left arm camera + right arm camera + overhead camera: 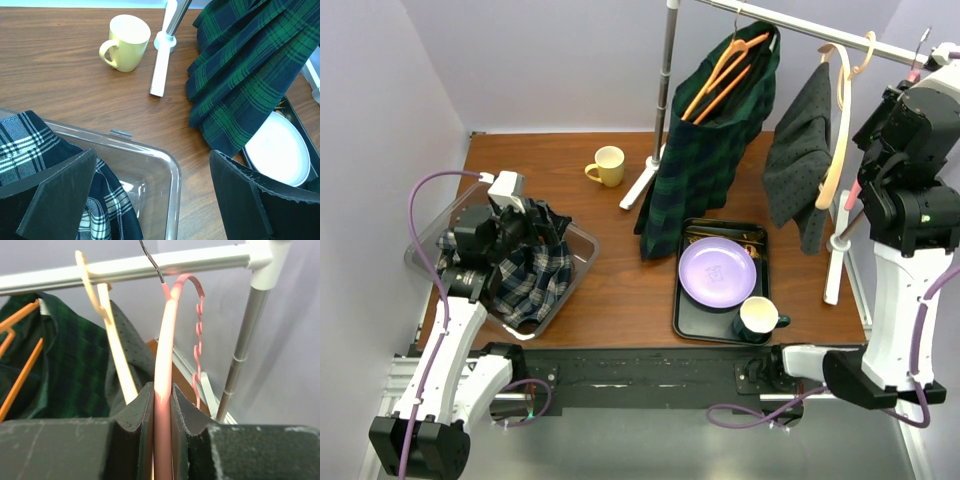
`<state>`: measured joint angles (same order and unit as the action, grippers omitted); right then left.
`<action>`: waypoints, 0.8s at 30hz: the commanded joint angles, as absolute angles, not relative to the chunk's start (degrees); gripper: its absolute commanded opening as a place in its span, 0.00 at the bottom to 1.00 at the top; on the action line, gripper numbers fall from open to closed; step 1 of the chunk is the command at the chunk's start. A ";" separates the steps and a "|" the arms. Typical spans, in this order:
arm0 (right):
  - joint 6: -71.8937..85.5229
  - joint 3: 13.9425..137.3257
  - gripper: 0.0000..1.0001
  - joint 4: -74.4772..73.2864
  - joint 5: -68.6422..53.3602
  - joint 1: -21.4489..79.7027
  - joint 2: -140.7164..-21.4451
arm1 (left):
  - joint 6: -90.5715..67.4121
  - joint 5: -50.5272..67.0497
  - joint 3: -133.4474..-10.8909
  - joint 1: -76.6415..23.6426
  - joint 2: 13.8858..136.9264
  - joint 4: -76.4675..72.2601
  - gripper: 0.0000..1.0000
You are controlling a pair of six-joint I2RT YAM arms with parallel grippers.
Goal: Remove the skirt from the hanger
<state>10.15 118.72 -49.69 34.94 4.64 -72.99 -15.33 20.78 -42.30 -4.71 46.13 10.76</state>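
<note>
– Pink hanger (164, 350): your right gripper (162, 396) is pinched tight on its arm, just under the rail (150, 262).
– And my left gripper (152, 197)?
– Jaws spread wide, holding nothing, low over the bin (172, 170). A checked skirt (30, 145) lies inside.
– Other skirts?
– Green skirt (705, 150) on the orange hanger (725, 75), grey skirt (800, 150) on the cream hanger (840, 130). Both hang from the rail.

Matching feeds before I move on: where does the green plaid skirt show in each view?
Top external: green plaid skirt hangs at centre top, on the orange hanger.
Left wrist: upper right.
Right wrist: left edge, behind the cream hanger.
Shared landmark: the clothes rack.
</note>
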 commanded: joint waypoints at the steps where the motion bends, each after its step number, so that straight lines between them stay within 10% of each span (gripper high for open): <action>1: 11.60 118.82 0.00 -44.30 30.76 2.47 -73.91 | -14.33 19.78 -41.84 -5.01 45.88 8.53 1.00; 18: 14.59 115.75 0.00 -46.40 21.27 -7.56 -74.36 | -13.97 18.63 -41.57 -5.01 46.41 8.70 1.00; 24: 13.54 117.42 0.31 -52.55 26.79 -7.65 -72.25 | -14.06 18.54 -41.66 -5.01 45.44 8.70 1.00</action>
